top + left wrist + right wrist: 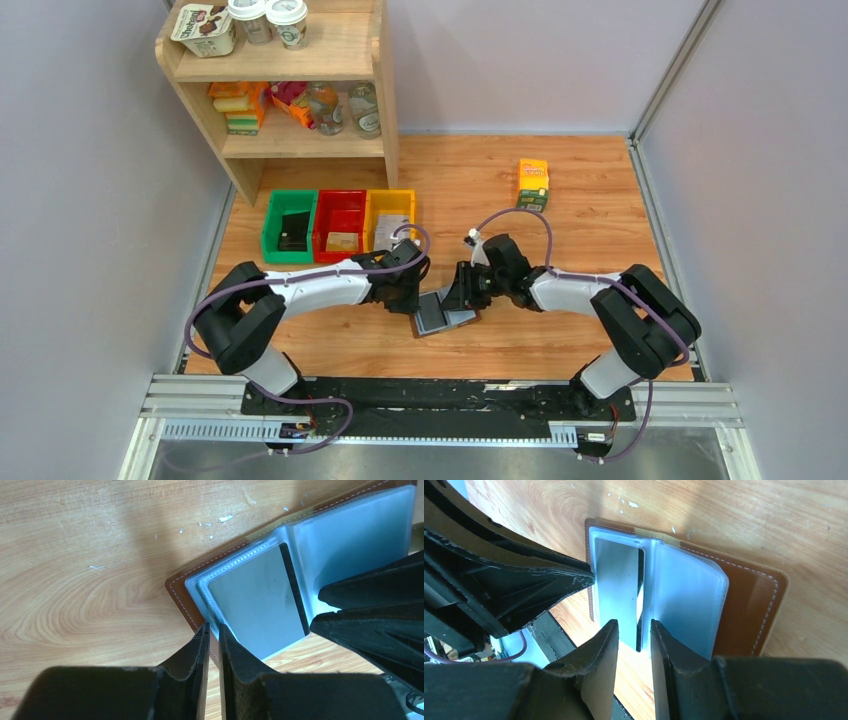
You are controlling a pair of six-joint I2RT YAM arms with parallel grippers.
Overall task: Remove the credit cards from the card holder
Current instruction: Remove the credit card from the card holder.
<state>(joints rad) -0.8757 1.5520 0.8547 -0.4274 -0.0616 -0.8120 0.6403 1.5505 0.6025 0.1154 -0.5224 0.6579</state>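
Wood table (600, 230), grey walls (100, 200) on three sides. Seen in the top view only: a shelf (300, 145) at the far left corner, green, red and yellow bins (341, 196) lined up in front of it, and a carton (532, 184) upright at far right, well apart from the work. Both arms (320, 288) are bent inward, and the grippers meet over the holder (447, 320) at the table's near middle. From above the holder is a grey patch with a brown edge, and no card is resolved.

Added by the wrist views: the holder is laid open flat, brown cover (749, 605) down and clear sleeves (350, 535) up. One grey card (255, 595) with a dark stripe is seen in the page on the left arm's side.

Left gripper (213, 632): fingers a slit apart, tips at the cover's edge. Whether that edge is pinched cannot be told.

Right gripper (631, 627): fingers clearly apart over the card page by the spine. The card's edge is seen in the gap, and no pad contact is seen.

Each wrist view is partly blocked by the other gripper's black body.
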